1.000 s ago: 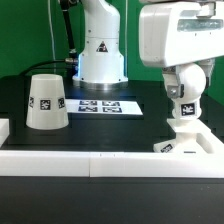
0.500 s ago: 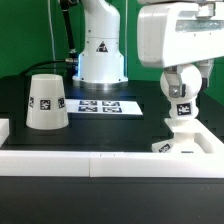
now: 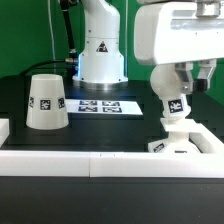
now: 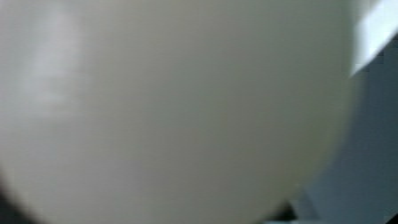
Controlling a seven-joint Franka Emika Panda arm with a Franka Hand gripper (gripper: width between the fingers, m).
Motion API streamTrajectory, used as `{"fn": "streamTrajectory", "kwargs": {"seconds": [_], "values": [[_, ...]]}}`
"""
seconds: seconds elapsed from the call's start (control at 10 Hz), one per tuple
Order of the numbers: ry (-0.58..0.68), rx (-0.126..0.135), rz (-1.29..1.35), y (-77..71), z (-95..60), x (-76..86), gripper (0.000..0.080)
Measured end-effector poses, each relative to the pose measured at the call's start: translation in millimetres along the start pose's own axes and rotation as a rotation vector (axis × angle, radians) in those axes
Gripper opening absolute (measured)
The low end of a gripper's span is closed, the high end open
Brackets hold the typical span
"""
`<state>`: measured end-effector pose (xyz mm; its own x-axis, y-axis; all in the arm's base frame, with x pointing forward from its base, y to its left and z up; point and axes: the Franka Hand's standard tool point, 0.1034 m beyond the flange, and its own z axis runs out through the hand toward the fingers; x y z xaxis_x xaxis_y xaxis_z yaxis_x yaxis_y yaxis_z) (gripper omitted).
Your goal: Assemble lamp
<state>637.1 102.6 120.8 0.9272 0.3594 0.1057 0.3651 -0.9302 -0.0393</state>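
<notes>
One gripper (image 3: 172, 90) hangs under the arm's blocky white hand at about two o'clock in the exterior view. It is down beside the one bulb (image 3: 176, 107). The fingers show just to the right of the bulb's round head, nearly closed, so the claw is not holding it.

The bulb leans, with its head tipped toward eleven o'clock. One black-and-white tag shows on its side. Its stem meets the one flat base (image 3: 186, 146) directly below, at about four o'clock in the view. One tag shows on the base, on its nine o'clock side.

In the wrist view a single pale, rounded surface, the bulb (image 4: 160, 110), fills nearly the whole picture at close range. Only a dark sliver shows along one edge, and no fingers can be made out.

The one shade (image 3: 45, 101) stands at nine o'clock in the exterior view, well apart from the bulb and base. It is upright with its wide mouth down on the black table (image 3: 125, 125), and one tag faces the camera.

The marker board (image 3: 100, 105) lies flat near the centre of the table. Just beyond it, at twelve o'clock, is the one white pedestal (image 3: 101, 50) with its triangle sticker.

A long white rail (image 3: 90, 161) runs across the six o'clock side of the table.
</notes>
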Motion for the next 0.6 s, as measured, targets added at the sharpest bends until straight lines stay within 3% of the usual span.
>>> {"fn": "streamTrajectory", "kwargs": {"seconds": [0.1, 0.2, 0.4, 0.6], "values": [[-0.001, 0.001, 0.072, -2.0, 0.6, 0.2, 0.0054], [-0.001, 0.001, 0.089, -1.0, 0.5, 0.0, 0.0013], [-0.001, 0.001, 0.092, -0.9, 0.7, -0.1, 0.0002], [0.0, -0.001, 0.029, 8.2, -0.2, -1.8, 0.0001]]}}
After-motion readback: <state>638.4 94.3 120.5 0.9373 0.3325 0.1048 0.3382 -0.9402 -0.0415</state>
